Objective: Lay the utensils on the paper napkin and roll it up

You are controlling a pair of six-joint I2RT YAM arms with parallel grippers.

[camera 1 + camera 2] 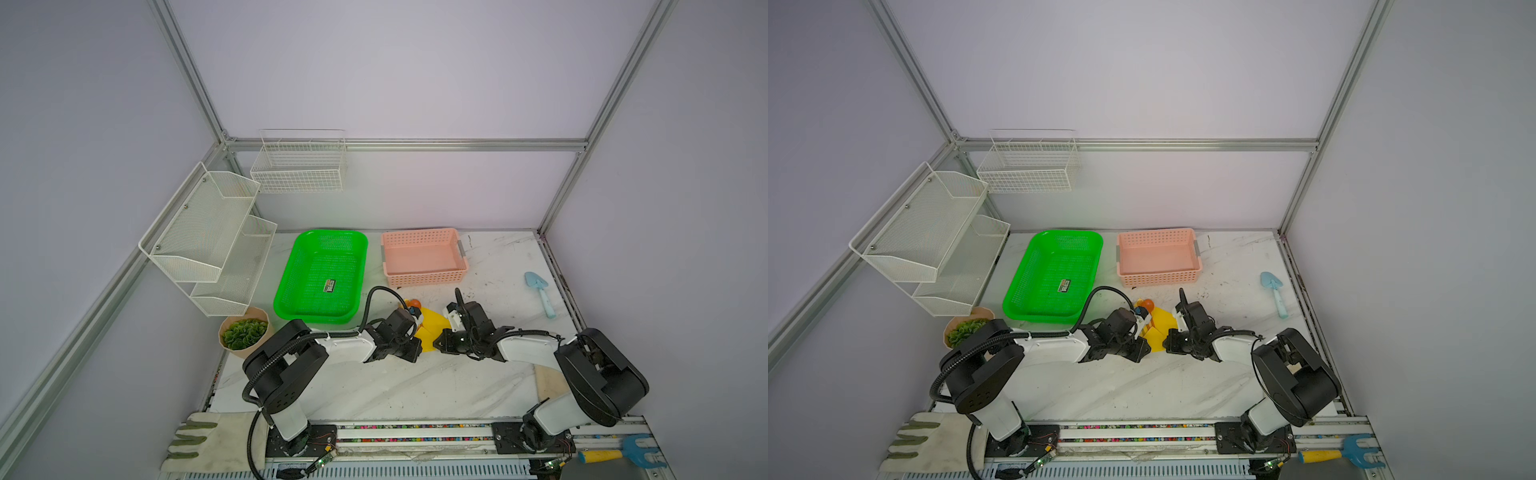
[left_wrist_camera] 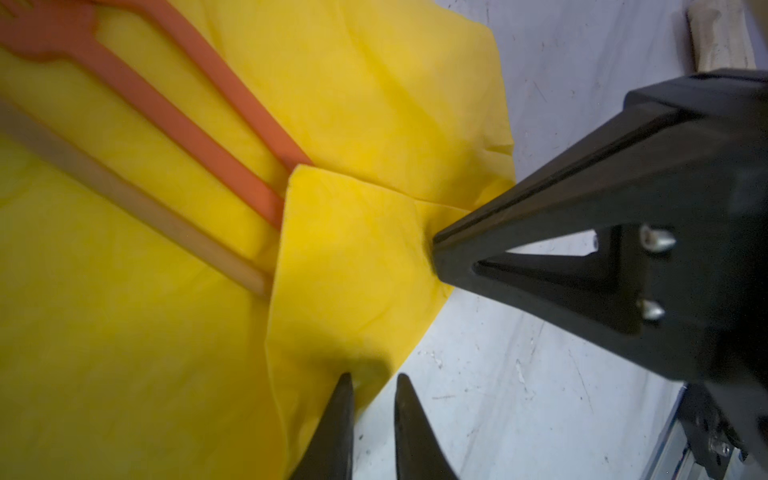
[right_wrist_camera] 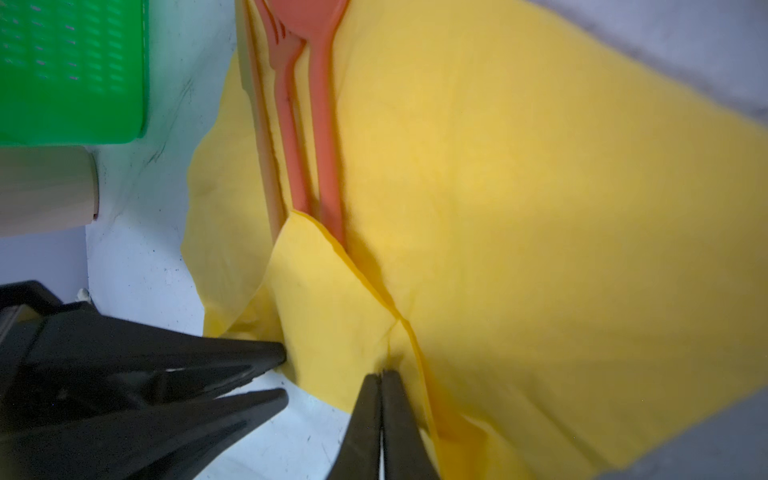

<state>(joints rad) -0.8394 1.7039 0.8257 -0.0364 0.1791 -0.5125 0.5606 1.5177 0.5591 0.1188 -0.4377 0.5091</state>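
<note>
Shows the right gripper (image 3: 380,376) with fingers pressed together, pinching the folded-over corner of a yellow napkin (image 3: 540,208) at mid-table, and the left gripper (image 2: 372,380) spread only a sliver, one fingertip (image 2: 343,403) touching that same flap. Reveals, from the wrist cameras, one orange fork (image 2: 187,137), one orange spoon (image 2: 228,85) and one pale stick (image 2: 124,195) side by side on the napkin, handle ends meeting the flap. Takes in two baskets behind: one green basket (image 1: 328,234), and one pink basket (image 1: 428,278) seen only from above.
</note>
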